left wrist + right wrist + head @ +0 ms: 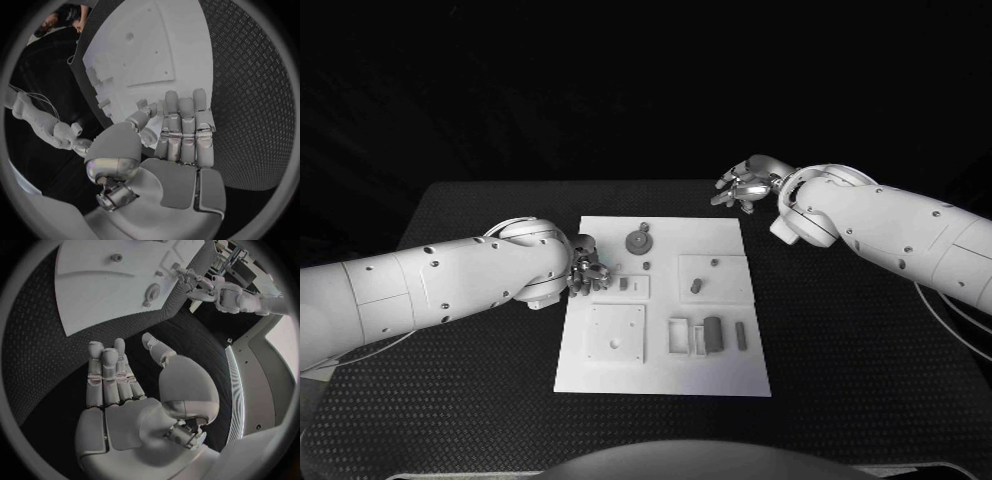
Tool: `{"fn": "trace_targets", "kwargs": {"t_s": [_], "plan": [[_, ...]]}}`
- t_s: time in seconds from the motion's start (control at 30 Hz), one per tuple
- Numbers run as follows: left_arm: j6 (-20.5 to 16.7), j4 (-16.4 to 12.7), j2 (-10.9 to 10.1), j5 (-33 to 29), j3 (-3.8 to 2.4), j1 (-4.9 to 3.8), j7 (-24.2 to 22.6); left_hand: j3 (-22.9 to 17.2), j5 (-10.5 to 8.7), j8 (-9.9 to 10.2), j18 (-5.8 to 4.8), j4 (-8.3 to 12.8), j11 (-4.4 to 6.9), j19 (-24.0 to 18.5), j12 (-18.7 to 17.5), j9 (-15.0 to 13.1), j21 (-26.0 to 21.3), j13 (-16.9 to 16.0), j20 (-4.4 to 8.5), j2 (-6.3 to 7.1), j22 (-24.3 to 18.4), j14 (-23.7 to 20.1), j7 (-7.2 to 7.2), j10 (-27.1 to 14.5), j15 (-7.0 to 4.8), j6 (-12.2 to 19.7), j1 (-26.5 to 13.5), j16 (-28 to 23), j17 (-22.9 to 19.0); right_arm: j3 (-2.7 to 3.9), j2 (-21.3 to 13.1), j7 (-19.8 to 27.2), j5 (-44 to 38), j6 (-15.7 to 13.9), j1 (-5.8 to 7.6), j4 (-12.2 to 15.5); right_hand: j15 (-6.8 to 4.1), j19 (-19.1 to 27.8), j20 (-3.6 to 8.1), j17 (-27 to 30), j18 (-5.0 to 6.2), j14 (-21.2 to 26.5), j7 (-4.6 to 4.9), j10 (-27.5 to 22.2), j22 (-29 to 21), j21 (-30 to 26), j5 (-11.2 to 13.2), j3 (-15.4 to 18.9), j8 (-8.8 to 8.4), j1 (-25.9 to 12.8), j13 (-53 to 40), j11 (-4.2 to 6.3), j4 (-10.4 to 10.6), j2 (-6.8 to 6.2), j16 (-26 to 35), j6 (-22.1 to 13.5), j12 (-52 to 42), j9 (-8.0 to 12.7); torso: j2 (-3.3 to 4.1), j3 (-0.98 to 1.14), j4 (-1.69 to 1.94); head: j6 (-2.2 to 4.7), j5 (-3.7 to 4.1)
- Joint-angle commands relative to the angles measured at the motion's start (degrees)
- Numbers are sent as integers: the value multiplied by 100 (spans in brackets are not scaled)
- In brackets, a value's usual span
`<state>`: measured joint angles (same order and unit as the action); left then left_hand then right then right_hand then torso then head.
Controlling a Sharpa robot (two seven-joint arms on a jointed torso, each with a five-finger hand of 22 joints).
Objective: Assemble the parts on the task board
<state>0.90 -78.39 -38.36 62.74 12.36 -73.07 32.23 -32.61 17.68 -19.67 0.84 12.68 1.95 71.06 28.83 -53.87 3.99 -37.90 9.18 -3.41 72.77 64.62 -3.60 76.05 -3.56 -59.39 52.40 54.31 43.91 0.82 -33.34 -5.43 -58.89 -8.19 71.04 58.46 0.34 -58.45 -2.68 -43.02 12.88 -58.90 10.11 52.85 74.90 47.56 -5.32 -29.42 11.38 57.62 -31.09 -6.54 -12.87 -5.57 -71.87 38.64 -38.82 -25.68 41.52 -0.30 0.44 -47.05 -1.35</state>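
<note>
The white task board (661,375) lies in the middle of the black table. A round grey part (640,240) sits near its far edge, small grey parts (695,285) stand mid-board, and a dark upright block (714,334) stands beside slots on the near right. My left hand (589,265) hovers at the board's left edge with its fingers straight and nothing in them (181,135). My right hand (747,185) is over the table beyond the board's far right corner, fingers extended and empty (119,375). The round part (152,291) also shows in the right wrist view.
A raised square plate (616,332) with a hole occupies the board's near left. Black textured table (862,330) surrounds the board on all sides. The table's far edge runs just behind my right hand.
</note>
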Motion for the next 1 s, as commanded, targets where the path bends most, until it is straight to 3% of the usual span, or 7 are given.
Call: {"fn": "trace_targets", "kwargs": {"t_s": [0.03,0.33,1.0], "plan": [[-1,22,39,3,13,21,26,-141,-70,43,-79,88,26,24,23,32,-5,13,29,99,10,11,-15,3,-36,-51,19,19,-10,2,-3,20,-46,61,-2,15,-22,-5,39,5,212,26,280,-41,105,-22,-13,-2,20,-10,7,10,31,30,-20,-7,-24,7,0,1,0,-3,3],[46,80,73,3,23,25,25,30,-205,123,-77,-220,23,20,30,104,-12,44,34,462,8,4,-20,-5,-40,-90,-199,20,-30,2,-7,21,-46,61,-1,17,-22,-5,39,6,212,27,280,-42,105,-22,-13,-2,21,-9,7,10,30,29,-20,-7,-25,7,1,0,0,-13,15],[-140,70,74,-3,23,44,-58,281,-279,153,-65,-393,36,17,48,123,-12,57,46,627,-1,6,-5,-3,-53,-123,-434,35,-38,2,4,23,-61,69,-2,8,-22,-5,39,7,212,27,280,-43,105,-22,-13,-4,23,-4,10,10,27,30,-21,-7,-27,9,-2,1,-2,-7,27]]}}
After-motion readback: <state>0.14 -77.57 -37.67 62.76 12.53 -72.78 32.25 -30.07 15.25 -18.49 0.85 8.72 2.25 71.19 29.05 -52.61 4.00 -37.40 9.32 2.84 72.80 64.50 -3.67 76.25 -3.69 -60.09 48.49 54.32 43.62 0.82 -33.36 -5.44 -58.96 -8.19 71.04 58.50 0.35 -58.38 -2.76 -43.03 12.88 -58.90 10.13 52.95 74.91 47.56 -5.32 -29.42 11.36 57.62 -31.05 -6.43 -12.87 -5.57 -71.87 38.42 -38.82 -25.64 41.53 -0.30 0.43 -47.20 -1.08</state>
